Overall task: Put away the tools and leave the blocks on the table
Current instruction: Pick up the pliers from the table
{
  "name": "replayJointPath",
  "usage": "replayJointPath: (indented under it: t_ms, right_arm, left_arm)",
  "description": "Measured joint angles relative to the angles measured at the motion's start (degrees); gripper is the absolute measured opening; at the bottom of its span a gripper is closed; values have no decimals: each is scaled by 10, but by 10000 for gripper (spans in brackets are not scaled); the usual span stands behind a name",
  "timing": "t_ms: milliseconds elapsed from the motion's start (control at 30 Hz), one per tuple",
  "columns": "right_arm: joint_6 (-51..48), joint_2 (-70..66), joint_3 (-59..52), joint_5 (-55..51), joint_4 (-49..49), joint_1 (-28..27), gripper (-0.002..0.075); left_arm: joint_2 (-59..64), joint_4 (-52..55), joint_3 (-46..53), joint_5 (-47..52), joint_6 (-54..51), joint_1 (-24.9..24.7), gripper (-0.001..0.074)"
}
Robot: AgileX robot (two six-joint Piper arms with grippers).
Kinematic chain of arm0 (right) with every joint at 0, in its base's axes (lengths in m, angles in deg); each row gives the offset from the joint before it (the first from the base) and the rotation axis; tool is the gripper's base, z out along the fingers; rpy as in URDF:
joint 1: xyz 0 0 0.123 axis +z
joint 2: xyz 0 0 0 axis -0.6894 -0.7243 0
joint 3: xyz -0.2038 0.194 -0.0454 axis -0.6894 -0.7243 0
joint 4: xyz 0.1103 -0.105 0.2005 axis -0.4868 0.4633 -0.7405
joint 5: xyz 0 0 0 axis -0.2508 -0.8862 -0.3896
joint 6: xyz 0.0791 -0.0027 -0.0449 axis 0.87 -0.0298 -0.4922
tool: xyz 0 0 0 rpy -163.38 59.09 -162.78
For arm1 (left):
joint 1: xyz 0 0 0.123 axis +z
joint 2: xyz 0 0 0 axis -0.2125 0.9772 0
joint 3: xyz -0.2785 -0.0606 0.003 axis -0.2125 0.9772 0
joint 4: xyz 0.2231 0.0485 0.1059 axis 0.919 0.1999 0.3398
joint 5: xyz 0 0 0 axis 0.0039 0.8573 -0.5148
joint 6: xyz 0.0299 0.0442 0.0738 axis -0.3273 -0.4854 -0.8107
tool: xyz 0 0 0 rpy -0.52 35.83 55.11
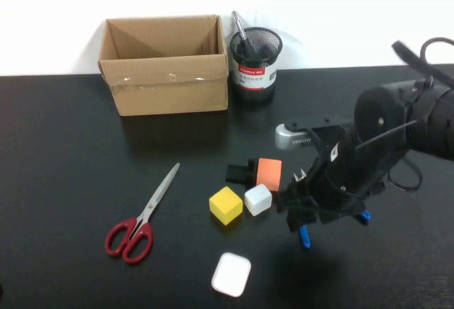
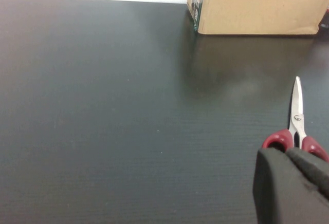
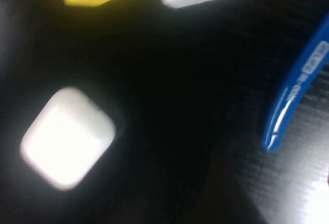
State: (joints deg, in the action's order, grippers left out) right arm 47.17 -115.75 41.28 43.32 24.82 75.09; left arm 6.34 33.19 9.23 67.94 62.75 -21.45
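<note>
Blue-handled pliers [image 1: 305, 236] flat on the table [image 1: 64, 181] toward its right near edge, beneath right gripper [image 1: 312, 203], jaws spread wide, nothing grasped; red-handled scissors [image 1: 138, 217] lying left of yellow cube [image 1: 225, 204]; left gripper [image 2: 290, 188] clenched, empty, raised above the table

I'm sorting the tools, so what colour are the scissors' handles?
Red. The scissors show best in the high view, lying on the table left of the blocks.

Lighting: even, bright, from above; white backdrop overexposed. Black surface [image 1: 64, 181] matte, faint sheen beside box [image 2: 257, 8] in left wrist view. Soft shadows under box, right arm. High view sharp. Right wrist view heavily blurred: white square [image 3: 67, 136] glowing, plier handle [image 3: 295, 88] glinting.
</note>
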Motion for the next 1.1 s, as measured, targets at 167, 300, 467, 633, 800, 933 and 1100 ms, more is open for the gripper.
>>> replayJointPath:
  t_ms: [167,300,467,633,800,933,1100]
  right_arm:
    - [64,-14,-1,16,31,0,372]
    - [65,-26,-1,39,24,6,373]
    - [74,-56,-1,78,28,6,380]
    - [84,-81,-1,119,52,6,380]
    - [88,-104,-1,118,77,6,367]
    - [92,-112,-1,102,82,6,366]
    - [99,-117,-1,77,117,6,319]
  left_arm:
    - [0,-4,0,0,0,0,-4]
    - [0,-4,0,0,0,0,-4]
    - [0,0,0,0,0,0,-4]
    - [0,-4,0,0,0,0,-4]
    - [0,-4,0,0,0,0,-4]
    - [0,0,0,0,0,0,-4]
    - [0,-4,0,0,0,0,-4]
